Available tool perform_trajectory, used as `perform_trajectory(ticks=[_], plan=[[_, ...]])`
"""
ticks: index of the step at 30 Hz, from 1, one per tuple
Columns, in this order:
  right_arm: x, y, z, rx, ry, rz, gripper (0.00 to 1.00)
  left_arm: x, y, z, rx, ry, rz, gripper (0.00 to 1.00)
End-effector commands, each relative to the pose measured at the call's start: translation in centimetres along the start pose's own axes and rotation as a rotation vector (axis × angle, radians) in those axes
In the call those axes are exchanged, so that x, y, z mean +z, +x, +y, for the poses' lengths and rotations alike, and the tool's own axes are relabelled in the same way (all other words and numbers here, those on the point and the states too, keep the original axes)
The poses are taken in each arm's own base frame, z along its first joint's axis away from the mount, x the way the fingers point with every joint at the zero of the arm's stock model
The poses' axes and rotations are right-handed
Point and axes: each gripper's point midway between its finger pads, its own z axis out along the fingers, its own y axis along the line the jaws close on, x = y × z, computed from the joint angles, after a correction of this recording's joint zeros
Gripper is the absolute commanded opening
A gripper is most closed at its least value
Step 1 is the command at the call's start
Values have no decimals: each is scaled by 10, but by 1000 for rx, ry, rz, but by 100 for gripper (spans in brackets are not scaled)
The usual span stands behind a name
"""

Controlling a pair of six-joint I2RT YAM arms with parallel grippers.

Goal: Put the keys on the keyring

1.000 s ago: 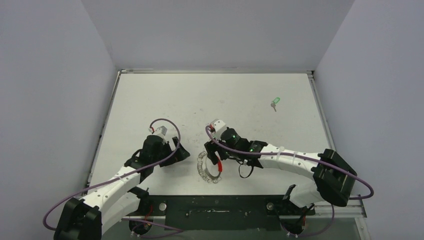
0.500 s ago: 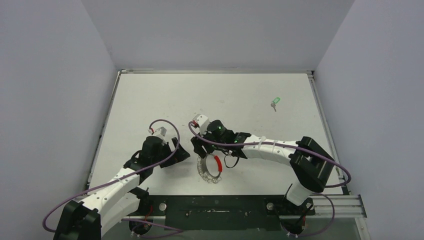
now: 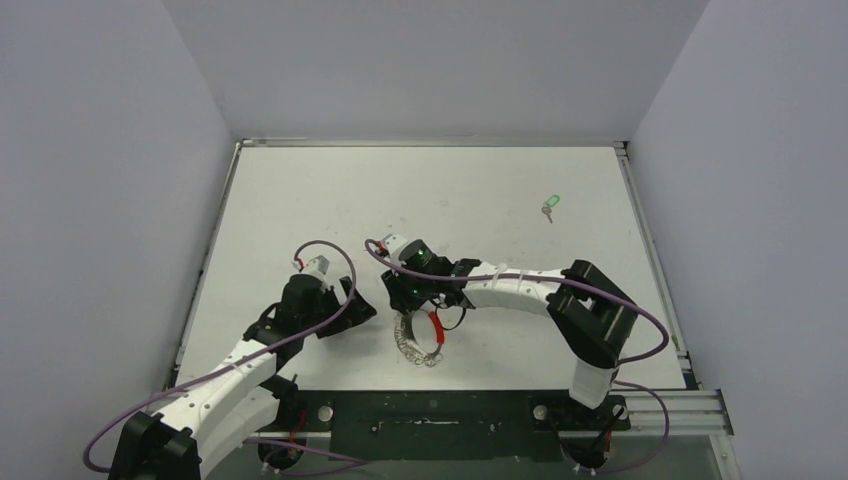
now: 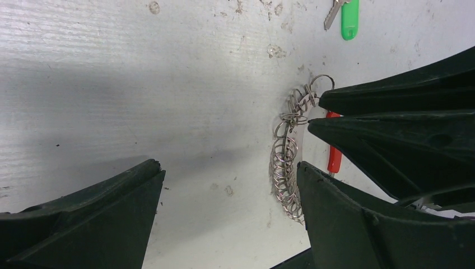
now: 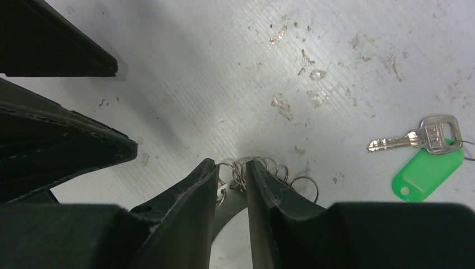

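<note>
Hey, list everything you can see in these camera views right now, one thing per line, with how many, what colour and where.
keyring: one, silvery wire links with a red segment, near the middle of the table, towards the near edge.
keys: one silver key showing, on a green tag, far right part of the table, apart from the keyring.
table: one, white, scuffed.
walls: three, grey, at the left, back and right.
mounting rail: one, black, along the near edge.
left gripper: one, black, open, beside the keyring, holding nothing.
right gripper: one, black, fingers nearly together on the keyring's links.
</note>
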Motion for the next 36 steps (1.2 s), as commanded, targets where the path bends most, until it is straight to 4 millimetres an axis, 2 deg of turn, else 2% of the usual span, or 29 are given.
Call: perform_trajectory(ticks=[1, 8, 13, 15, 22, 28, 33, 36], plan=[[2, -8, 8, 23, -7, 10, 27, -2, -7, -1, -10, 0, -31, 88], [6, 6, -4, 36, 53, 57, 31, -2, -5, 0, -10, -5, -24, 88], [6, 11, -2, 30, 37, 75, 29, -1, -6, 1, -10, -12, -24, 87], [4, 10, 3, 30, 11, 75, 25, -1, -6, 1, -8, -12, -21, 87], [1, 15, 28, 30, -114, 91, 21, 1, -5, 2, -10, -17, -18, 87], [-3, 13, 49, 27, -223, 80, 21, 2, -5, 3, -12, -21, -19, 87], [-7, 4, 34, 60, -186, 35, 30, 2, -4, 3, -14, -22, -11, 87], [-11, -1, 26, 54, -147, 14, 31, 1, -3, 3, -14, -22, -8, 87]])
